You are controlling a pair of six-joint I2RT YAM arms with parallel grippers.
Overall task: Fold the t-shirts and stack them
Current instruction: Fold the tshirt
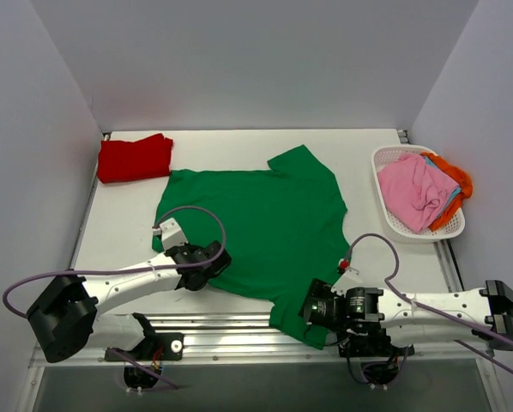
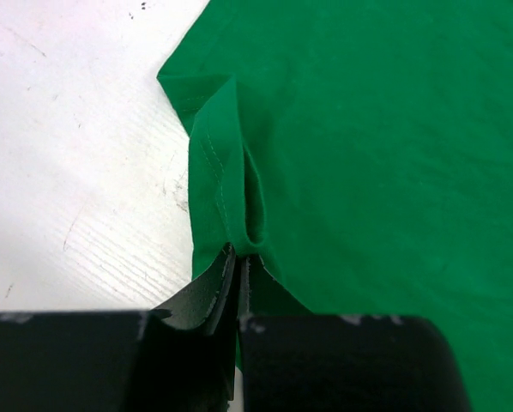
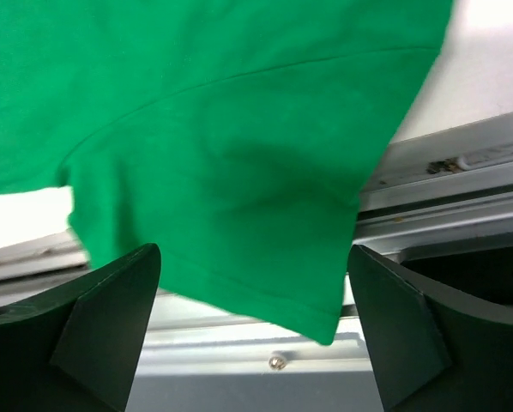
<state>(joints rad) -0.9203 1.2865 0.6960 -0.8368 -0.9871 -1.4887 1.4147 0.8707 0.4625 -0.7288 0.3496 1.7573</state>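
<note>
A bright green t-shirt [image 1: 265, 227] lies spread flat on the white table, one sleeve hanging over the near edge. My left gripper [image 1: 212, 257] is shut on a pinched fold of the green shirt's hem [image 2: 231, 206] at its left near edge. My right gripper [image 1: 312, 307] is open, its fingers either side of the hanging green sleeve [image 3: 239, 215] at the table's front rail. A folded red t-shirt [image 1: 135, 158] lies at the far left corner. Pink [image 1: 415, 189], orange [image 1: 455, 180] and blue tees sit in the basket.
A white lattice basket [image 1: 392, 221] stands at the right edge of the table. Metal rails [image 3: 445, 184] run along the near table edge below the sleeve. Grey walls enclose the table on three sides.
</note>
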